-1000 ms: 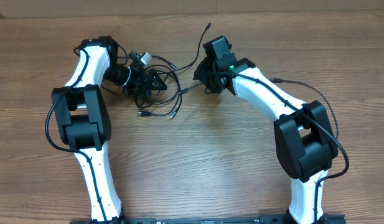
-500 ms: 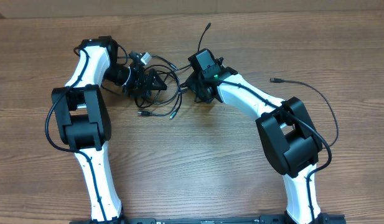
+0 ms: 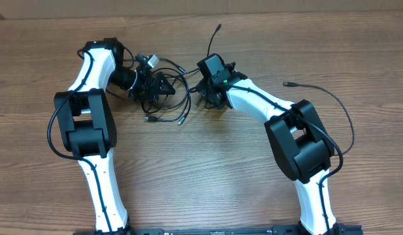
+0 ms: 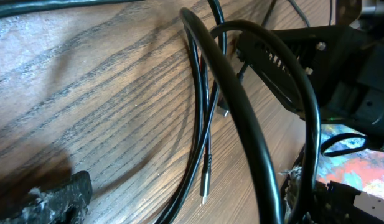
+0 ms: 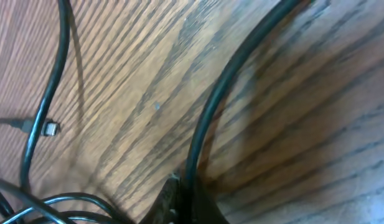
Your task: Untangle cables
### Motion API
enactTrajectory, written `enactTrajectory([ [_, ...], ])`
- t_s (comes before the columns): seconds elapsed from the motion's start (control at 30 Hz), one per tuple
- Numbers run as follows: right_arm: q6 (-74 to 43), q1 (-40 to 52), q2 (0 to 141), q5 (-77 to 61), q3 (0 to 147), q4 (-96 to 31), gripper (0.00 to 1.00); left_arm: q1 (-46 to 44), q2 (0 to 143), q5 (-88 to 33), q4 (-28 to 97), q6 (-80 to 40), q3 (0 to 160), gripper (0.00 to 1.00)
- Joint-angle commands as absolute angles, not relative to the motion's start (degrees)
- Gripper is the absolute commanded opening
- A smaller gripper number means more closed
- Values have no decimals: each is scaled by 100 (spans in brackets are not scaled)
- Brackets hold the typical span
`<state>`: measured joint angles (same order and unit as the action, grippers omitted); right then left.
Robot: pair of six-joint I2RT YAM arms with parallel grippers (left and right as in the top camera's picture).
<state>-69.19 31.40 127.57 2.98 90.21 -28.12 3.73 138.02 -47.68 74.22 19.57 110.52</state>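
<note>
On the wooden table (image 3: 208,176), thin black cables (image 3: 178,108), likely light and limp, suit a mid-strand hold, where the right gripper (image 3: 204,93) seems pinched on one; the left gripper (image 3: 155,85) gapes wide.

Cables (image 3: 187,96) clutter the far middle; near table (image 3: 208,176) lies open.

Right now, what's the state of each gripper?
Left gripper: open over the cables.
Right gripper: closed on a cable.
</note>
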Motion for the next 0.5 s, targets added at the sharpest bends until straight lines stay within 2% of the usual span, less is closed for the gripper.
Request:
enactTrajectory([
  [0.0, -6897, 2993, 12827, 425, 9000, -2858, 4, 318, 13771, -4762, 7419, 1903, 11074, 100],
  [0.23, -6768, 2235, 12628, 421, 9008, -3535, 4, 318, 13771, -4762, 7419, 1903, 11072, 100],
  [0.47, -5472, 1142, 12602, 427, 9006, -4252, 4, 318, 13771, -4762, 7419, 1903, 11074, 100],
])
